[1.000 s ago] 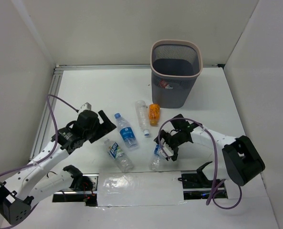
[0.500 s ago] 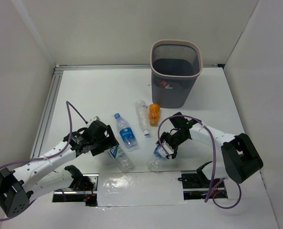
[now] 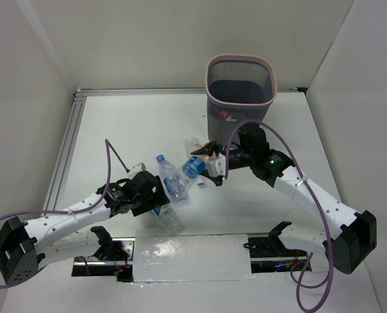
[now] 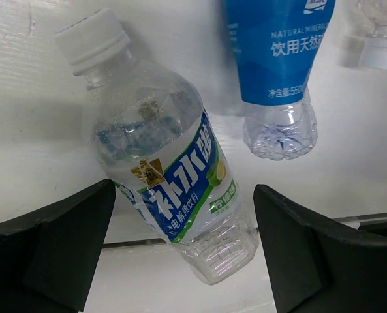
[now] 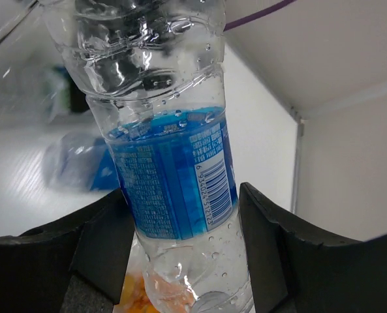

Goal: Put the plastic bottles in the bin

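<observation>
While my right gripper (image 3: 208, 163) is clamping a blue-labelled bottle (image 5: 173, 176) just in front of the bin (image 3: 240, 124), raised off the table since a second ago, my left gripper (image 4: 183, 195), now lowered, is straddling a second bottle (image 4: 160, 163) wide-jawed, well short of the bin. Next I judge: carrying higher, releasing above the bin.

The white table (image 3: 115, 130) carries the mesh bin (image 3: 239, 124) and plastic bottles (image 3: 173, 182) lying on their sides.

Lighting bright, even, from overhead; soft shadows on table (image 3: 128, 124). Right wrist background blurred; glare spots on bottle (image 5: 170, 176).
</observation>
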`<state>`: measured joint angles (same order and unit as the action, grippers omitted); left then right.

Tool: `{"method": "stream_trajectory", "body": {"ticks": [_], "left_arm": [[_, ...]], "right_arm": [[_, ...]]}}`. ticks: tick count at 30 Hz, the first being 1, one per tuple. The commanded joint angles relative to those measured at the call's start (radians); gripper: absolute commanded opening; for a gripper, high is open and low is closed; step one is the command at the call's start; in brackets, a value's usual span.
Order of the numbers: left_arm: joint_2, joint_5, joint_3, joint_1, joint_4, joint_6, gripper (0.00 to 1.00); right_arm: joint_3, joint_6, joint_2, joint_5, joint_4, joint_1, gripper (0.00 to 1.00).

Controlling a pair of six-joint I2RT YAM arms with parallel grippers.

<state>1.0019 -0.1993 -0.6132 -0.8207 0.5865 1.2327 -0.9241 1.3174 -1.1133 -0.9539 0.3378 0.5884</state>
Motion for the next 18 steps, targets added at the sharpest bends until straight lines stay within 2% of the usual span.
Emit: {"method": "stream_trajectory", "body": {"ticks": [1,4,5,9,15,17,18], "left_arm": [[-0.025,-0.032,0.018,-0.017,-0.037,0.016,1.0],[-0.049,-0.043,0.027,-0.026,-0.037,0.016,1.0],[-0.049,-0.043,0.027,-0.026,-0.037,0.016,1.0],[-0.049,-0.063,0.049,-0.026,-0.05,0.007,1.0],[-0.058,-0.095,0.093,-0.035,-0.14,-0.027,1.0],[-0.059,-0.106,0.105,-0.035,-0.18,-0.038,1.0],[-0.068,-0.106,0.118,-0.035,-0.197,-0.048,1.0]], "right_arm": [[-0.168,-0.427,-0.037,0.05,-0.316,0.036,0.33],[-0.352,-0.591,-0.124,0.2,-0.413,0.047,0.33],[-0.443,-0.613,-0.172,0.242,-0.427,0.047,0.33],[-0.638,-0.716,-0.281,0.487,-0.461,0.001,0.33],[-0.705,-0.866,-0.348,0.602,-0.439,-0.165,0.35],[-0.705,-0.906,-0.373,0.603,-0.392,-0.212,0.38],[-0.717,-0.92,-0.373,0.603,-0.376,-0.231,0.43]]}}
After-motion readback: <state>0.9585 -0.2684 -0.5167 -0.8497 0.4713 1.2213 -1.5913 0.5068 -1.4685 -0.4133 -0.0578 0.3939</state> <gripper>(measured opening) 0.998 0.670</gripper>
